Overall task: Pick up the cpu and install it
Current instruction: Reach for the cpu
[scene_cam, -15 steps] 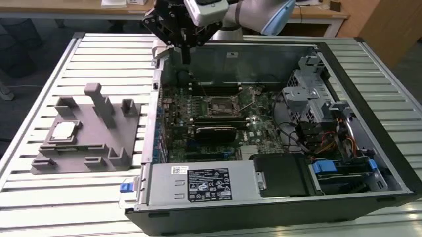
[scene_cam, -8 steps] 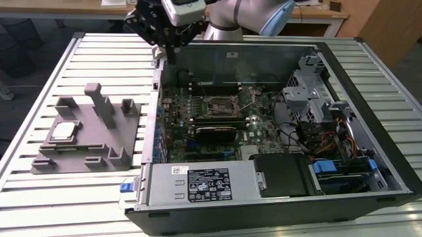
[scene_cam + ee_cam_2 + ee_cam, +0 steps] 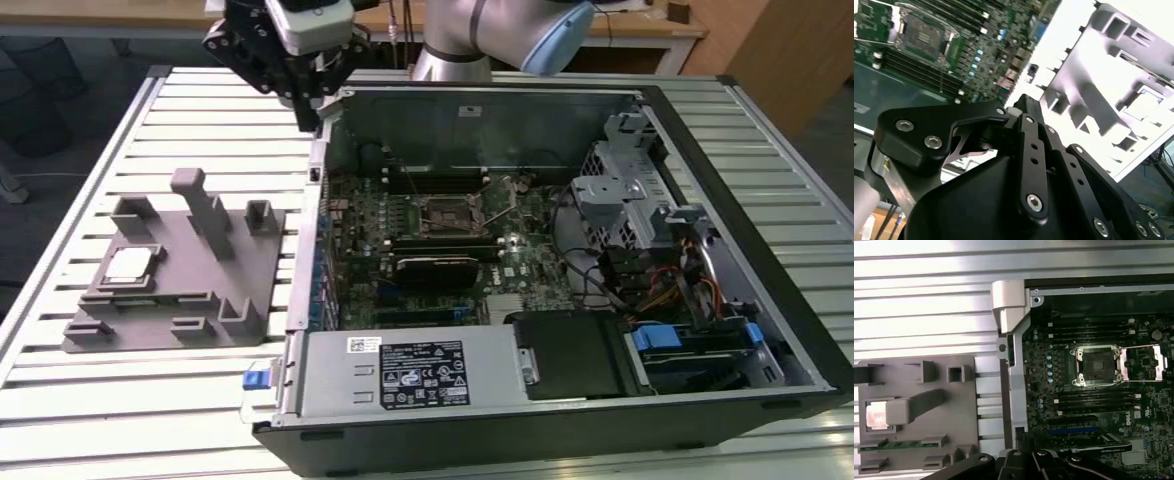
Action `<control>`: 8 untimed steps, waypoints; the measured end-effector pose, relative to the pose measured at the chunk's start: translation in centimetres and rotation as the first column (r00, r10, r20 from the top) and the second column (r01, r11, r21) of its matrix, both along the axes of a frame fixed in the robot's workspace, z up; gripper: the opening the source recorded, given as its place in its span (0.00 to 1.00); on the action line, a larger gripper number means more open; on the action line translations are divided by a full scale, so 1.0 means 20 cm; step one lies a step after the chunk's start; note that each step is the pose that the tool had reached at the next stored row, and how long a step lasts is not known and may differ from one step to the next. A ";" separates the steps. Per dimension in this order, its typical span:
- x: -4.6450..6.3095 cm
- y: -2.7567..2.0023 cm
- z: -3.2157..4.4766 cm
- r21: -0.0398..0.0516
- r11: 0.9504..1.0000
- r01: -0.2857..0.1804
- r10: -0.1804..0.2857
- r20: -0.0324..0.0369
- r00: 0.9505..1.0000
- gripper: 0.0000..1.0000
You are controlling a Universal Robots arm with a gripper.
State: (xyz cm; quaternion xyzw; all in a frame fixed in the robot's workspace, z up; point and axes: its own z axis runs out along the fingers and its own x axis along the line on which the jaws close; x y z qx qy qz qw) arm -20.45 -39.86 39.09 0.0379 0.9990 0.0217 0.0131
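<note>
The cpu (image 3: 130, 263) is a small silvery-white square lying flat in a recess of the grey fixture (image 3: 200, 300), on the exterior view's left. It also shows in the first wrist view as cpu (image 3: 873, 415), partly behind an upright post, and as a bright square cpu (image 3: 1149, 104) in the second wrist view. My gripper (image 3: 307, 113) hangs high over the far left corner of the open computer case, well away from the chip. Its fingers meet at the tip with nothing between them, gripper (image 3: 1021, 101). The bare processor socket (image 3: 445, 210) sits open on the motherboard, socket (image 3: 1099, 365).
The open computer case (image 3: 747, 250) takes up the exterior view's middle and right, with a drive cage, cables and a power supply (image 3: 414, 372) inside. The fixture carries several upright posts (image 3: 190, 190). Everything rests on a ribbed metal table (image 3: 120, 410).
</note>
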 end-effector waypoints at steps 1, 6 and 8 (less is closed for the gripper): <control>-0.02 0.000 -0.001 0.000 1.000 0.000 0.000 0.000 1.000 0.11; -0.14 0.001 -0.008 0.000 1.000 0.000 0.000 0.000 1.000 0.11; -0.18 0.002 -0.013 0.000 1.000 0.000 0.000 0.000 1.000 0.11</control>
